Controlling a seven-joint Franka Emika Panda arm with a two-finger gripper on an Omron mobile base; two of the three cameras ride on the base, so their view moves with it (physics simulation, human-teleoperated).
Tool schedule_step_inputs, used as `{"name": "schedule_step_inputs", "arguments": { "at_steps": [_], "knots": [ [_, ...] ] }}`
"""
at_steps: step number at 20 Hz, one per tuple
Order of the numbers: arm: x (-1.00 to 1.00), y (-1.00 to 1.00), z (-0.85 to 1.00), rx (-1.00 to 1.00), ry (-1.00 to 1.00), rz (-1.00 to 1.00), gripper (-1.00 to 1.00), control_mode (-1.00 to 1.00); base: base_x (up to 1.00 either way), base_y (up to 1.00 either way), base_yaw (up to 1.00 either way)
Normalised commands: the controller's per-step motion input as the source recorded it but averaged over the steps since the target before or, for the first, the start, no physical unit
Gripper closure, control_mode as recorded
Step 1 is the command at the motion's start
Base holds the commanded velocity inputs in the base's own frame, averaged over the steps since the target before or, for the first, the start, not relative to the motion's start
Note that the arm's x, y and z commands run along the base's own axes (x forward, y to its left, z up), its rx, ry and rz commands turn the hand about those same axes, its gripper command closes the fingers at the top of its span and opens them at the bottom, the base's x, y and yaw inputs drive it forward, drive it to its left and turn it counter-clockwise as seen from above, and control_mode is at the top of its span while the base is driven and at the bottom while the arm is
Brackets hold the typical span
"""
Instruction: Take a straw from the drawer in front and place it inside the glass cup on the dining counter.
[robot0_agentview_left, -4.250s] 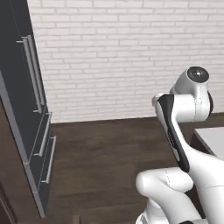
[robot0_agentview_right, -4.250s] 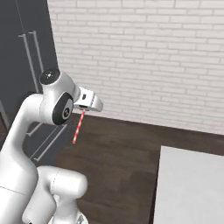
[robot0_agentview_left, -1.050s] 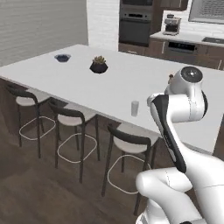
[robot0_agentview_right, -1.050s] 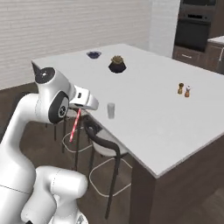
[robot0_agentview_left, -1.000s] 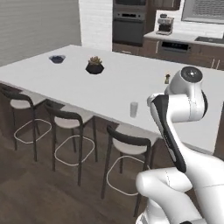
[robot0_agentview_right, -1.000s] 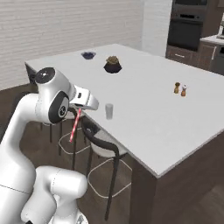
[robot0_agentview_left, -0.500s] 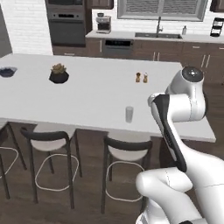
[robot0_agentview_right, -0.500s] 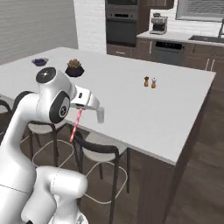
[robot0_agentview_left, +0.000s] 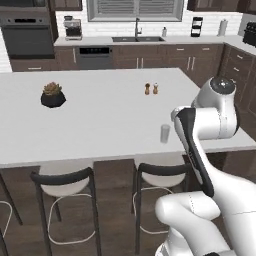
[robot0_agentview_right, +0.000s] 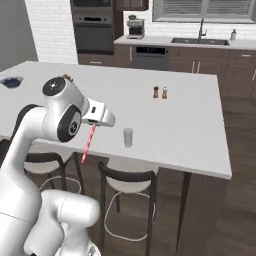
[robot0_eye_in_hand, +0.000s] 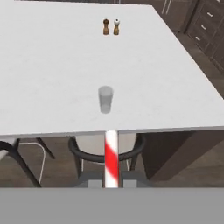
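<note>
1. Kitchen setting: a large white flat-topped island bench (robot0_agentview_left: 100, 115) stands in front of the robot, with dark brown cabinets, a built-in oven and a sink under a window along the far wall.
2. Dark-framed stools with pale seats (robot0_agentview_left: 65, 175) are tucked under the near edge of the bench, over dark wood flooring.
3. On the bench: a small clear glass tumbler (robot0_agentview_right: 128, 137) near the near edge, a brown and a white shaker (robot0_agentview_right: 159, 92) further back, and a dark potted plant (robot0_agentview_left: 52, 95) well apart to the left.
4. The end effector (robot0_agentview_right: 94, 125) is clamped on a thin pink-red striped straw (robot0_agentview_right: 87, 144), which hangs downward, short of the bench edge.
5. Judgement: retrieval is done; the straw lines up with the tumbler in the hand view. Reaching over and lowering it into the tumbler remains.
</note>
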Motion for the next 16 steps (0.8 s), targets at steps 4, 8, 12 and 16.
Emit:
{"name": "schedule_step_inputs", "arguments": {
  "at_steps": [4, 8, 12, 16],
  "knots": [
    [0.0, 0.0, 0.0, 0.0, 0.0, 0.0, 1.0, 1.0, 0.62, 0.53, -0.27],
    [0.0, 0.0, 0.0, 0.0, 0.0, 0.0, 1.0, 1.0, 0.8, 0.37, -0.21],
    [0.0, 0.0, 0.0, 0.0, 0.0, 0.0, 1.0, 1.0, 0.92, 0.29, -0.16],
    [0.0, 0.0, 0.0, 0.0, 0.0, 0.0, 1.0, 1.0, 0.99, 0.17, -0.15]
  ]
}}
